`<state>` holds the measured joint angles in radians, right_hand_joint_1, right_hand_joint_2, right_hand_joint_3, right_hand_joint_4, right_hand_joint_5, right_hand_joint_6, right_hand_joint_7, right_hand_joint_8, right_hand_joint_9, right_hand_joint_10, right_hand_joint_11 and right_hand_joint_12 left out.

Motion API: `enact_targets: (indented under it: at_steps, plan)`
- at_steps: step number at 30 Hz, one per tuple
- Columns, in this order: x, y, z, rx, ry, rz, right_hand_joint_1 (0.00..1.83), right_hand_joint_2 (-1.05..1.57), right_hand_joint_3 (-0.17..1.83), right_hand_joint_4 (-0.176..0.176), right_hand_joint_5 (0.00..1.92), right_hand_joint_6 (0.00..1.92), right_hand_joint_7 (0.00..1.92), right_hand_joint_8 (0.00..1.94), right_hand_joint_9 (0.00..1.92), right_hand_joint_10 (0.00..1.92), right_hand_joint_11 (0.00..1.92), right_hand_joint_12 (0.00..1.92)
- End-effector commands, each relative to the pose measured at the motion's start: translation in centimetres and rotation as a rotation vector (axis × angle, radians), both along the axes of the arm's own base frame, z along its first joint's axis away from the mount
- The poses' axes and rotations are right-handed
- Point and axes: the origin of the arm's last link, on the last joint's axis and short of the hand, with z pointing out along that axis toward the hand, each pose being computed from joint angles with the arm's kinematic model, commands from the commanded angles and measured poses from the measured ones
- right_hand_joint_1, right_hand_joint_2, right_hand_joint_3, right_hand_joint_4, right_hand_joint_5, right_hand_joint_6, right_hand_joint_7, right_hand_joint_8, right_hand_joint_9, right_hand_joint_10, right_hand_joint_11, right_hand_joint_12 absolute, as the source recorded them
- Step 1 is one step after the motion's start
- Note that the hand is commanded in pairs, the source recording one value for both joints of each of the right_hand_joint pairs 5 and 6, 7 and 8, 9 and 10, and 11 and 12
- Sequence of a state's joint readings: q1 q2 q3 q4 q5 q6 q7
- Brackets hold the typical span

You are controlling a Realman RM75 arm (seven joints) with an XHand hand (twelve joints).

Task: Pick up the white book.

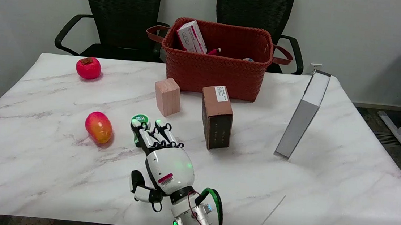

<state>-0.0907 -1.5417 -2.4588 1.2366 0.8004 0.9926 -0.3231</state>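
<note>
The right hand [167, 160] hovers low over the marble table [37, 149] left of centre, fingers [158, 134] extended forward, slightly apart and holding nothing. The white book [303, 116] stands on edge, upright, well to the right of the fingertips, apart from them. It is probably stiff, smooth-covered and easily toppled; pinch both covers near the upper edge.
</note>
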Motion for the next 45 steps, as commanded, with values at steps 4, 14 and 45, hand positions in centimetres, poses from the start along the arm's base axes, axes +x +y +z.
enact_targets:
  at_steps: [4,14,45]
  plan:
    - [0.0,0.1,-0.5,0.014,-0.001,-0.012,1.19,0.78,0.88,0.0,0.13,0.13,0.58,0.58,0.38,0.38,0.12,0.12]
    - [1.2,-0.3,0.2,-0.066,-0.055,0.031,1.19,0.79,0.92,0.0,0.18,0.18,0.58,0.58,0.39,0.39,0.1,0.1]
    - [8.1,0.0,2.9,-0.534,-0.391,0.354,0.97,0.6,1.05,0.0,0.04,0.04,0.41,0.41,0.48,0.48,0.25,0.25]
